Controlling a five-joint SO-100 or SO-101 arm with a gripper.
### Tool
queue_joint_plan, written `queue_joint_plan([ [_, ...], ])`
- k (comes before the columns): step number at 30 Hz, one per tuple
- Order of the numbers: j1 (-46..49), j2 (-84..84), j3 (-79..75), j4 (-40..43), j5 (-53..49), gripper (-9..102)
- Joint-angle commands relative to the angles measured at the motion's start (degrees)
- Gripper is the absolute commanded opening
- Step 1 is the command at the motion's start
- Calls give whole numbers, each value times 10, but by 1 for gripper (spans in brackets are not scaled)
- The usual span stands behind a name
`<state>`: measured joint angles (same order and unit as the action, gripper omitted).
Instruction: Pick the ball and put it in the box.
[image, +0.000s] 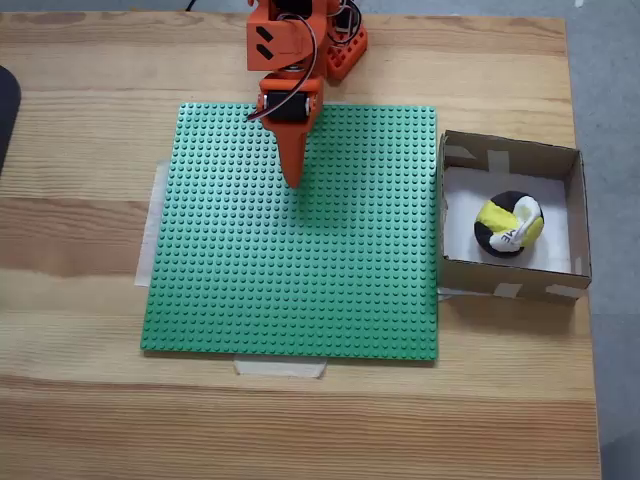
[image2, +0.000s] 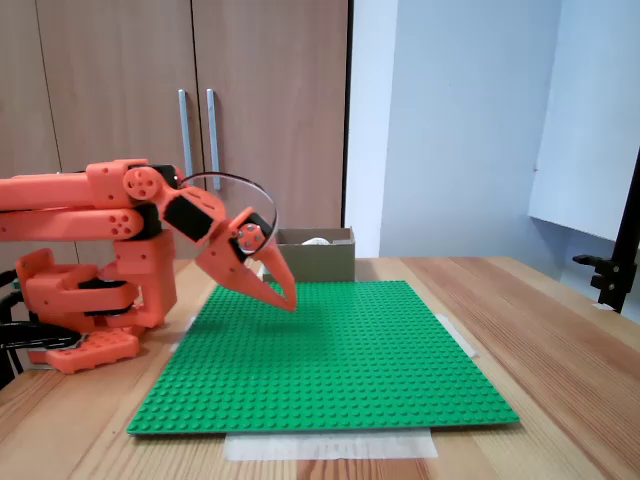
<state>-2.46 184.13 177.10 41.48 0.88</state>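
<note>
- One ball (image: 509, 225), yellow, black and white patches, sitting on the white floor of the box, a bit right of the middle in the top-down fixed view.
- One box (image: 505, 277), shallow brown cardboard with pale tape on its walls and corners. It sits on the counter just beside the right edge of the green plate, close to the counter's right edge. From the side fixed view only its wall (image2: 318, 258) and a bit of something pale over the rim show behind the arm.
- One orange arm, base at the back of the counter. Its pincer (image: 293, 180) points down above the back part of the green plate, empty, fingers pressed together into a single tip; the side fixed view (image2: 289, 301) shows it hanging slightly above the studs, not touching.
- One green studded plate (image: 330, 290), square, taped down with pale strips at its left and front edges. Nothing lying on it.
- One wooden counter (image: 80, 400), bare wood all around the plate, widest at the front and left.
- Behind the counter in the side view: wooden cupboard doors (image2: 120, 70) with two metal handles, plus a pale wall.
- A dark thing pokes in at the top-down view's left edge; can't tell what it is.
</note>
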Motion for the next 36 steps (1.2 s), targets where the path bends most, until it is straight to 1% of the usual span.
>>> queue_joint_plan([
  [1,11,5,19,-11,-9,-1],
  [13,37,5,62,-16,-27,-1],
  [36,10,5,64,-19,-56,-1],
])
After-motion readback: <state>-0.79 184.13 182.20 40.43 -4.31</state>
